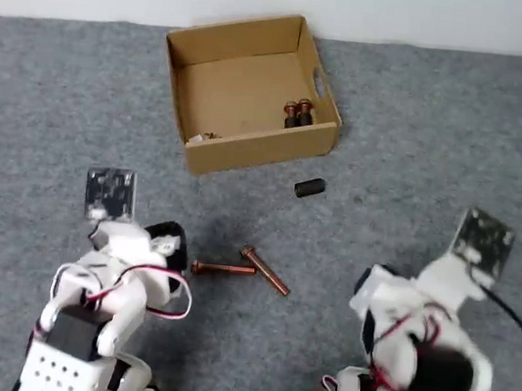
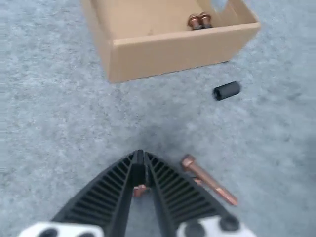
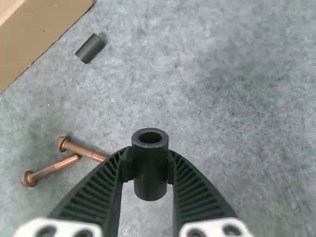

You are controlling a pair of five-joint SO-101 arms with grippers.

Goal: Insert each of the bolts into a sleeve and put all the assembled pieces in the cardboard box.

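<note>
black sleeve (image 3: pixel 149 173) clamped in right hand (image 3: pixel 148 153), left hand (image 2: pixel 138 157) together, open carpet (image 1: pixel 411 154) around bolts (image 1: pixel 263 273)

Copper bolts (image 1: pixel 236 268) lie touching; black sleeve (image 1: pixel 309 189) near the cardboard box (image 1: pixel 256 151) holding two assemblies (image 1: pixel 297 114); second sleeve (image 3: pixel 149 173) upright in right tool (image 3: pixel 148 154)

A grey, felt-like cloth (image 1: pixel 447 157) is laid flat underneath everything. Its surface is mottled with lighter and darker flecks, and soft shadows are cast on it here and there. Along the far side, the cloth is met in a straight line by a plain white wall (image 1: pixel 278 0), of which a narrow strip is seen.
</note>
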